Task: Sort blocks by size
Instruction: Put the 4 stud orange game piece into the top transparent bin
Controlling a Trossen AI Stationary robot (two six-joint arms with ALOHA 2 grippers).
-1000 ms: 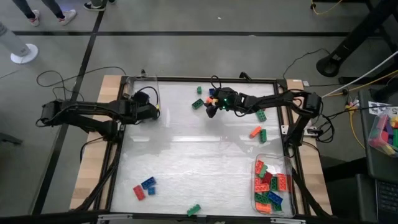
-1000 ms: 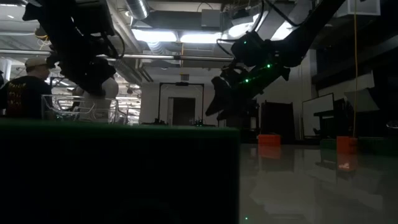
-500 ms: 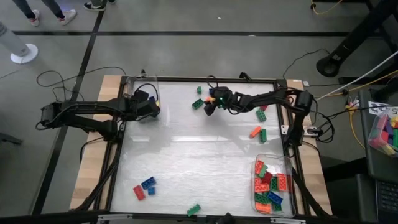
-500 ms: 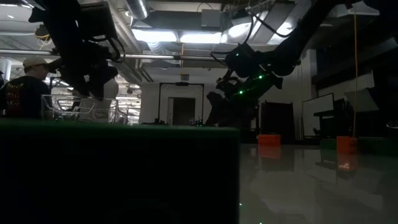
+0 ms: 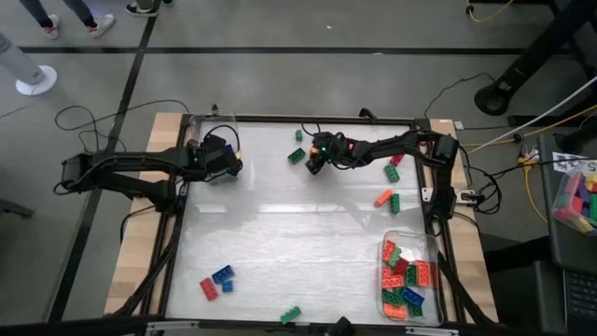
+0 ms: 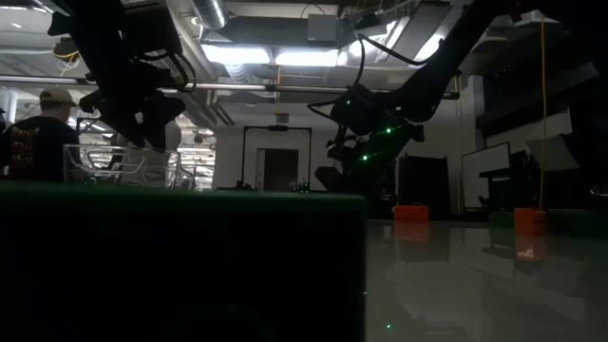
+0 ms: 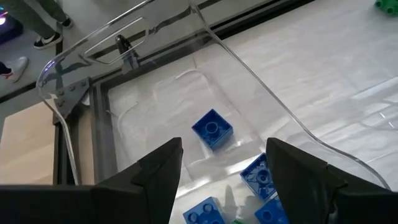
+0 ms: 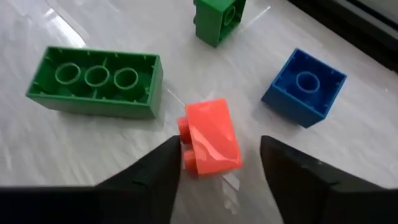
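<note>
My right gripper (image 5: 314, 161) is open at the table's far middle, low over a small orange block (image 8: 211, 143) that lies on its side on the table. One finger stands on each side of the block, apart from it. Around it lie a long green block (image 8: 93, 84) upside down, a small green block (image 8: 217, 18) and a small blue block (image 8: 305, 87). My left gripper (image 5: 233, 161) hangs open, holding nothing, over the clear bin (image 7: 205, 37) at the far left. Small blue blocks (image 7: 212, 129) lie on the bin's floor.
A clear bin (image 5: 386, 245) at the near right holds several long blocks. Loose blocks lie near the right side (image 5: 384, 198), at the near left (image 5: 222, 275) and at the near edge (image 5: 290, 315). A dark block (image 6: 180, 266) fills the low view's foreground. A person (image 6: 38, 133) stands behind the table.
My right gripper has gone down and a little toward the table's left, onto the small orange block, and has tipped further downward. My left gripper has stayed over the clear bin and turned slightly.
</note>
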